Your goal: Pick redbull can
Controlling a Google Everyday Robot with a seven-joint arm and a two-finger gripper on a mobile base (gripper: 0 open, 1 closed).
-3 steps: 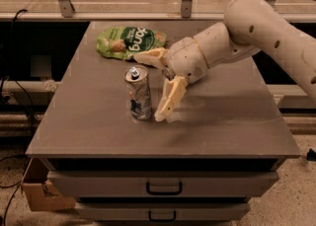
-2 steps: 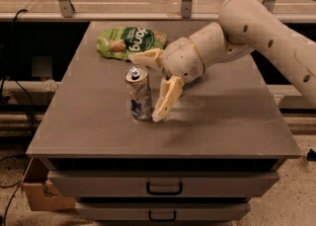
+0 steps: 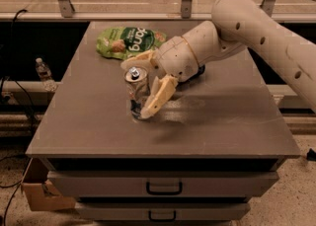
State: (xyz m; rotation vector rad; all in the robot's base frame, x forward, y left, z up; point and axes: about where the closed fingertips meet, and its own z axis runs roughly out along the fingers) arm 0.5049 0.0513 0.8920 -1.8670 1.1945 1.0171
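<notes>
Hand (image 3: 135, 90) around redbull can (image 3: 136, 75) on grey cabinet top (image 3: 232, 121); speckled floor (image 3: 296, 198) below

Lab: robot hand (image 3: 136, 89) over drawer cabinet (image 3: 222, 119), loose cables (image 3: 11, 92).

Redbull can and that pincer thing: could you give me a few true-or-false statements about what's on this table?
1. The redbull can stands upright on the table. True.
2. The pincer hovers over the green snack bag. False: it is right at the can.
3. The green snack bag lies behind the can, nearer the table's far edge. True.
4. The top drawer is pulled open. False: it is shut.
</notes>
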